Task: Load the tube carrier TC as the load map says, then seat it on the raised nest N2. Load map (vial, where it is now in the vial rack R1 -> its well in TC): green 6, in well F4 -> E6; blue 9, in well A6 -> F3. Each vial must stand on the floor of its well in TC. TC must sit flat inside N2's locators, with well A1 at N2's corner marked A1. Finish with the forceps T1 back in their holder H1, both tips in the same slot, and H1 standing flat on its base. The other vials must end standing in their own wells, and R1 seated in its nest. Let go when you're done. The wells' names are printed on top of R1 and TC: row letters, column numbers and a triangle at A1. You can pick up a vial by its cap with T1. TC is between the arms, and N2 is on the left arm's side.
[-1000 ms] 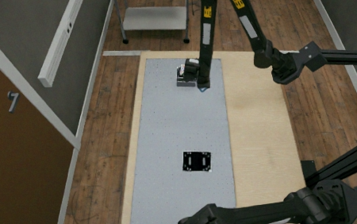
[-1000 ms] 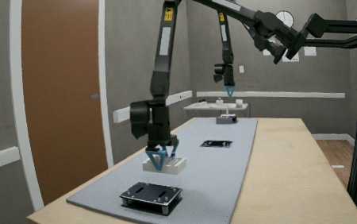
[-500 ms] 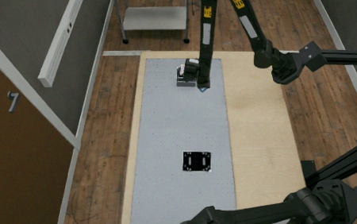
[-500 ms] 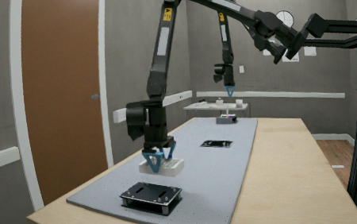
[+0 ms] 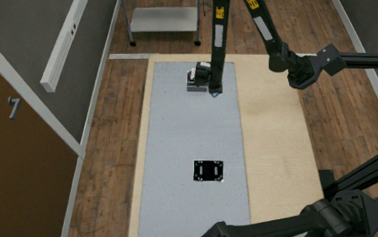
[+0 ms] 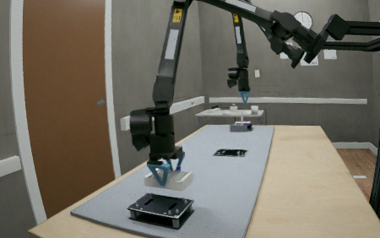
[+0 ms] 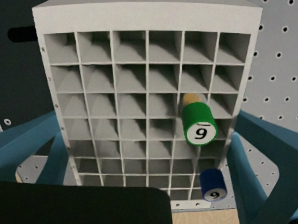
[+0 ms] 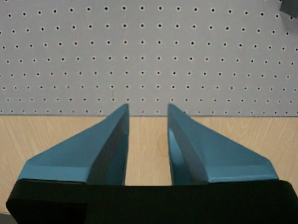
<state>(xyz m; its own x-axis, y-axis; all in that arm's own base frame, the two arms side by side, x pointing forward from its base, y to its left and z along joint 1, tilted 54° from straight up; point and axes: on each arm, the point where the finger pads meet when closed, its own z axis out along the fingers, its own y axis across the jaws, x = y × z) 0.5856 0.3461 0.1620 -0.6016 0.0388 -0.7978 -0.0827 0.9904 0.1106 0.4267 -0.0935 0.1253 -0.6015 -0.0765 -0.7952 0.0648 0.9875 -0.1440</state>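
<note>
The left gripper (image 6: 172, 174) (image 7: 147, 114) gripped the white tube carrier (image 6: 171, 179) (image 7: 146, 19) — aloft beside the raised nest (image 6: 161, 205); the right gripper (image 6: 244, 101) (image 8: 148, 113) hung slightly parted — gripping nothing.

Grey walls (image 6: 152, 55), brown door (image 6: 63, 84), wooden floor (image 5: 105, 168).
</note>
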